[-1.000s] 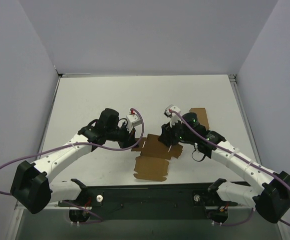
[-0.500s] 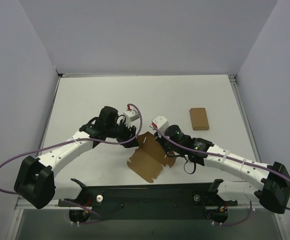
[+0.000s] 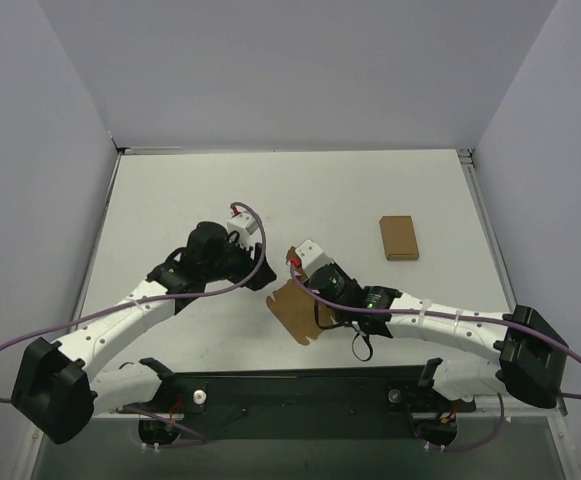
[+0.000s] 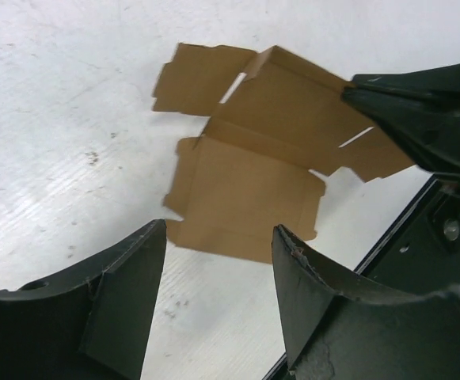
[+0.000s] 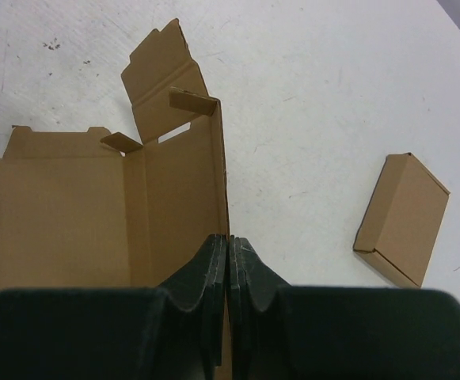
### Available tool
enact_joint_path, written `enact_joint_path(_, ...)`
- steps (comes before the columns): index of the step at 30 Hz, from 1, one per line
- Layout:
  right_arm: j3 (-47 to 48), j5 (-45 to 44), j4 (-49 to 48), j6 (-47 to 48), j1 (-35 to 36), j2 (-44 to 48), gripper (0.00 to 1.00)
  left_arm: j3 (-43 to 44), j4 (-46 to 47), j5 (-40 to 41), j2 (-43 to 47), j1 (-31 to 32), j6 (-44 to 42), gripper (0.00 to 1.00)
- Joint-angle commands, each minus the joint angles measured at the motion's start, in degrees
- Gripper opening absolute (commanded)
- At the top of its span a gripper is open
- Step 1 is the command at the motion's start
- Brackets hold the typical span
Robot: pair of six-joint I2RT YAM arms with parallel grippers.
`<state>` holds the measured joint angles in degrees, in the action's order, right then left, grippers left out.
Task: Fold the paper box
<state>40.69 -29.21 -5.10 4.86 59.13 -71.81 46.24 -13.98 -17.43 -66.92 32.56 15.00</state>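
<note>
The paper box is a flat brown kraft blank with notched flaps, lying near the table's front middle. One side panel is raised along its crease. My right gripper is shut on the edge of that raised panel, and in the top view it sits at the box's upper right. My left gripper is open with nothing between its fingers, a little short of the box's near edge. From above it is just left of the box.
A small folded brown cardboard box lies at the right of the table, also in the right wrist view. The black base rail runs along the table's near edge, close below the box. White walls enclose the table.
The right gripper has shut on the box's side panel and turned with it. The left gripper has opened, let go of the box and drawn back to the left.
</note>
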Motion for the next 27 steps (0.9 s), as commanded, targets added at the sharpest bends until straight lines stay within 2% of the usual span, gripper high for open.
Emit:
enact_joint_path(1,-0.6,-7.2,-3.3,1.9,2.1,-2.5,0.00,-6.7,13.3,4.6,1.4,4.4,11.2,0.65)
enact_joint_path(6,-0.3,-9.1,-3.7,1.5,4.1,-4.5,0.00,-14.0,28.4,1.0,-4.3,4.9,18.6,0.58)
enact_joint_path(10,-0.3,-10.5,-3.1,0.3,5.5,-6.0,0.00,-18.4,39.4,-1.0,-9.4,6.6,20.5,0.50)
enact_joint_path(13,0.3,-11.6,-2.8,-0.6,6.3,-6.8,0.00,-19.5,41.7,-0.8,-11.9,8.3,20.4,0.41)
enact_joint_path(18,1.6,-12.4,-2.6,-0.7,6.7,-7.5,0.00,-22.6,43.5,0.4,-14.8,10.0,21.1,0.34)
enact_joint_path(23,2.5,-12.8,-1.8,-0.6,7.7,-6.5,0.00,-25.5,46.4,1.0,-19.2,10.4,22.6,0.21)
enact_joint_path(27,2.9,-12.8,-1.1,-0.8,9.1,-5.4,0.00,-26.9,50.4,1.0,-22.8,10.6,23.4,0.18)
